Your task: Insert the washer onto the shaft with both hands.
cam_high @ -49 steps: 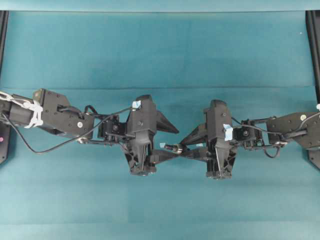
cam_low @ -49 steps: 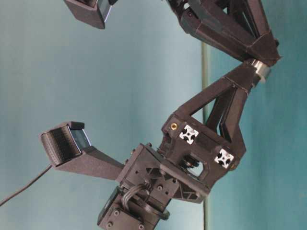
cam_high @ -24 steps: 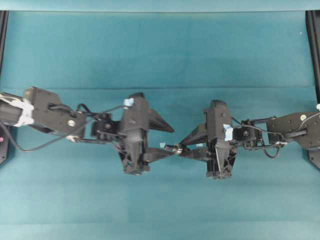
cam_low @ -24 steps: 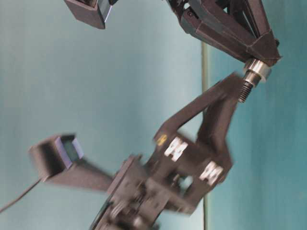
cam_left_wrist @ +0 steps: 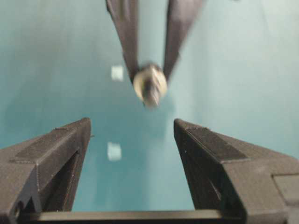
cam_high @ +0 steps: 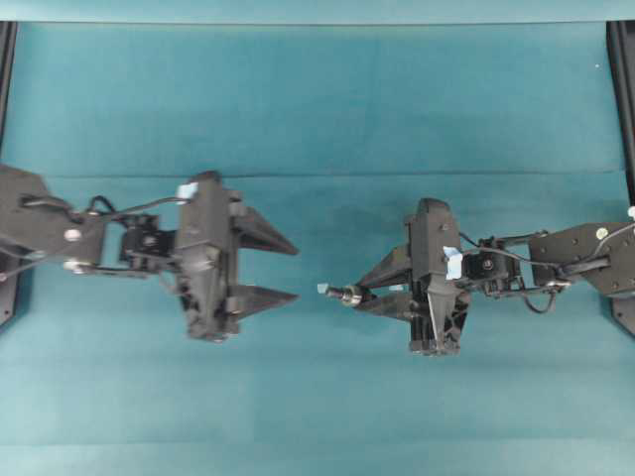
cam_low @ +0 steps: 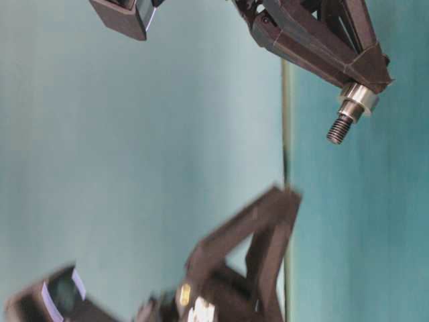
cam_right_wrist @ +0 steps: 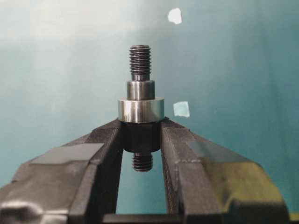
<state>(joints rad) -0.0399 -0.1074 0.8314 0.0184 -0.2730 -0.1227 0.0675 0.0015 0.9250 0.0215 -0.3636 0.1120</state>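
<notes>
The shaft is a dark stepped rod with threaded ends, held sideways between the fingertips of my right gripper, which is shut on its thick collar. The silvery washer sits on the shaft, resting against the fingertips. In the overhead view the shaft points left from the right gripper. In the table-level view the washer and the threaded end show clearly. My left gripper is open and empty, well left of the shaft. In its wrist view the shaft is blurred ahead.
Pale blue tape scraps lie on the teal cloth, and one lies by the shaft tip. Black frame rails run along the left and right edges of the table.
My left gripper has drawn back to the left, away from the shaft, with its jaws open. The washer stays on the shaft. The right gripper has not moved.
</notes>
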